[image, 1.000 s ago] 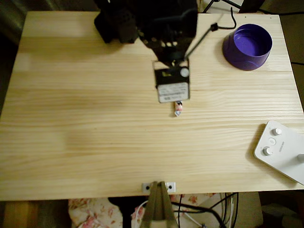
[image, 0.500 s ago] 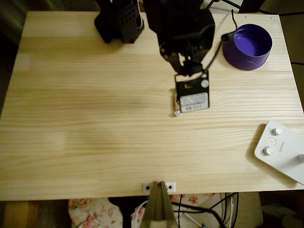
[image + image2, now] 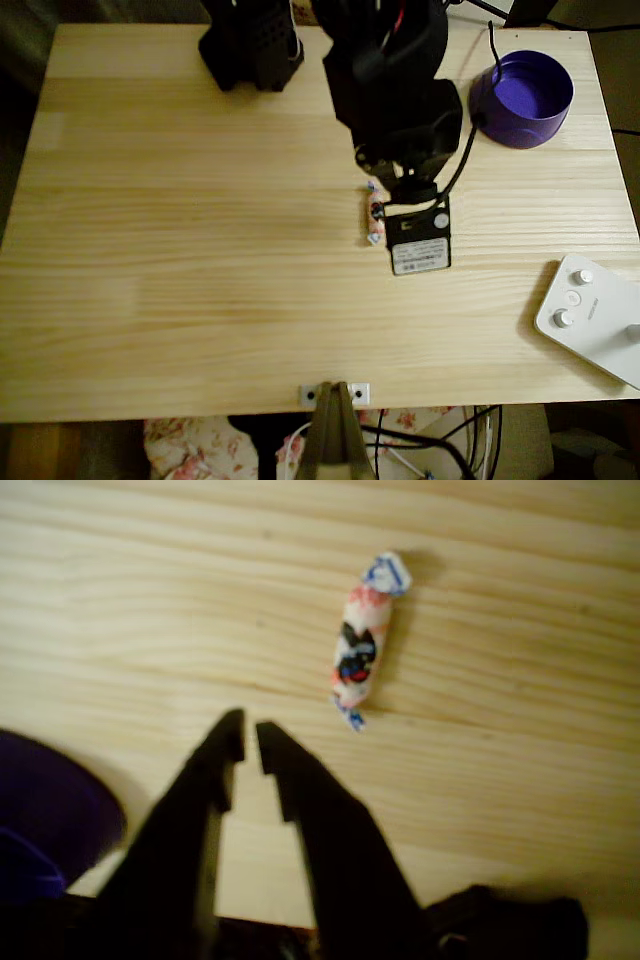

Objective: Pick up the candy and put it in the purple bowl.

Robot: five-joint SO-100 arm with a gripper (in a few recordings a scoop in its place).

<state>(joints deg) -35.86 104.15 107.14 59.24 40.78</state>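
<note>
The candy (image 3: 374,214) lies flat on the wooden table (image 3: 180,250) near its middle; its white-pink wrapper has dark and blue marks and twisted ends. In the wrist view the candy (image 3: 360,648) sits just beyond my gripper (image 3: 250,742) and to the right of it, not touching. The two black fingers are almost together, with only a narrow slit and nothing between them. From overhead, the black arm (image 3: 400,110) hangs directly right of the candy and hides the fingers. The purple bowl (image 3: 522,98) stands empty at the table's far right corner, and its wall (image 3: 45,815) shows at the wrist view's lower left.
A white device with knobs (image 3: 592,315) lies at the table's right front edge. The arm's black base (image 3: 250,45) stands at the back edge. A metal bracket (image 3: 334,394) is fixed at the front edge. Bare wood spreads across the left half.
The arm has swung right and toward the front edge, uncovering the candy. The candy lies in the same spot on the table.
</note>
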